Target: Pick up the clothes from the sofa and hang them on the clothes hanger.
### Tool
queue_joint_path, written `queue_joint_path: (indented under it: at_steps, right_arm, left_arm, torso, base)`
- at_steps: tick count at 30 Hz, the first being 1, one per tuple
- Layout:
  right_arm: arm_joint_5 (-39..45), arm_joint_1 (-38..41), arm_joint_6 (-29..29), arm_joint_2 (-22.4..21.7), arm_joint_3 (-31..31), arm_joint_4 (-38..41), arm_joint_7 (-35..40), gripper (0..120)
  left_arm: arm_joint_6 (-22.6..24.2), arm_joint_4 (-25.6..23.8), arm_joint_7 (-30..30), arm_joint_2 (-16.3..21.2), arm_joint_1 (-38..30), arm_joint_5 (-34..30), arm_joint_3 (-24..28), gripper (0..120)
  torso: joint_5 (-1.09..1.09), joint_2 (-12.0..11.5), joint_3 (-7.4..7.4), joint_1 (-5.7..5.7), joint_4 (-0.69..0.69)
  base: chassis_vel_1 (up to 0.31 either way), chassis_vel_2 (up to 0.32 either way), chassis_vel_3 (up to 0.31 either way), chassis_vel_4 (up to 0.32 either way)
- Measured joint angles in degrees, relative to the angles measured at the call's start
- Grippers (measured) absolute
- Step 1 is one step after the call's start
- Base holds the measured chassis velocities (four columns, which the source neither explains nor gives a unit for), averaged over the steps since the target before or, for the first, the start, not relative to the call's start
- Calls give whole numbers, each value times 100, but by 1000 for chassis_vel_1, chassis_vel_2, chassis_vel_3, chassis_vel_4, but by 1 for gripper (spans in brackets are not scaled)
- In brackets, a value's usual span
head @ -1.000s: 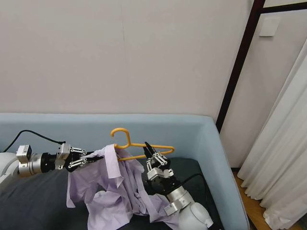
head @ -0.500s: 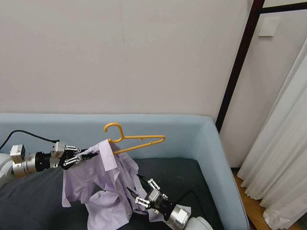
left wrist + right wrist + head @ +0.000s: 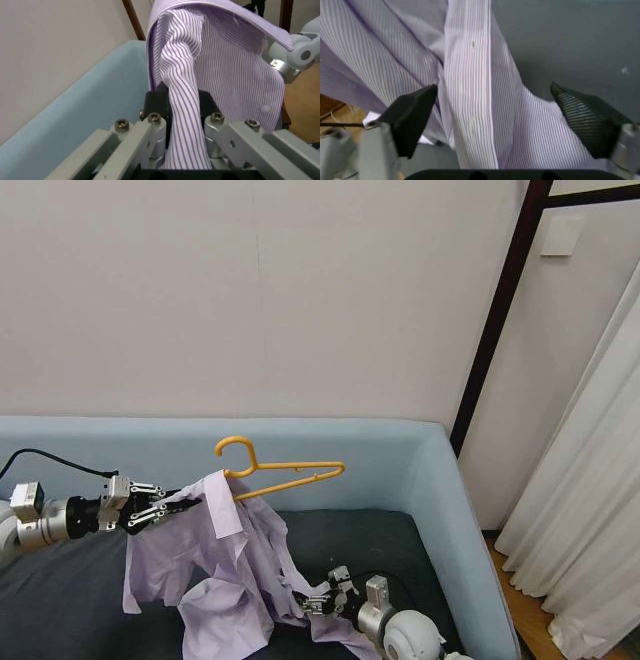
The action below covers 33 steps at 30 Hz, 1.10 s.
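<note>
a: start at the left gripper [image 3: 185, 502]. what has it got?
b: it is clenched on a fold of the purple striped shirt [image 3: 225, 565] up by the collar. in the left wrist view the cloth runs straight through between its fingers [image 3: 154, 131]. the right gripper [image 3: 318, 604] sits low, at about 5 o'clock of the shirt's heap. it is spread wide, and a strip of the shirt's front edge lies between its pads [image 3: 412, 116], not pinched.

a: and the shirt itself?
b: it drapes from that clamp toward 6 o'clock, with the lower part bunched on the dark seat cushion [image 3: 385, 535]. one arm of the orange hanger [image 3: 290, 473] is tucked under the collar side. the other arm pokes out bare toward 3 o'clock, and the hook is up at 11 o'clock.

a: how would it handle?
b: light, limp, thin cloth, i'd judge. it slides and folds on itself, so with a single pinch the rest sags. the free shoulder or collar edge looks the better hold for drawing it over the bare arm, not the loose hem.

a: room to move?
b: there is open air above the cushion toward 3 o'clock. the sofa backrest [image 3: 400, 450] rises close behind at 12 o'clock. the sofa side wall [image 3: 460, 520] closes in farther toward 3 o'clock, with curtains [image 3: 590, 520] beyond.
</note>
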Motion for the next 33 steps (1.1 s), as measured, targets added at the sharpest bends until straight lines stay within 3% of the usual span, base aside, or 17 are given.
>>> queue_joint_path:
  at_steps: [4, 10, 23, 33]
  right_arm:
    - [100, -40, -124, -22, 31, 53, -9, 74]
    - [126, -84, -206, -64, 95, 116, -207, 47]
    - [-6, -151, -125, -84, 163, 140, -409, 2]
    - [426, -184, 650, -136, 680, 630, -528, 0]
  left_arm:
    - [-24, 0, -34, -8, -7, 12, 2, 7]
    - [-97, 2, -76, -25, 43, 52, -24, 7]
    - [-213, 24, -155, -48, 98, 113, -46, 7]
    - [-339, 159, -112, -184, 56, 194, 39, 7]
  torso:
    - [0, 0, 0, 0, 0]
    - [0, 0, 0, 0, 0]
    - [0, 0, 0, 0, 0]
    - [-1, 0, 0, 0, 1]
  base:
    - [0, 0, 0, 0]
    - [0, 0, 0, 0]
    - [0, 0, 0, 0]
    - [0, 0, 0, 0]
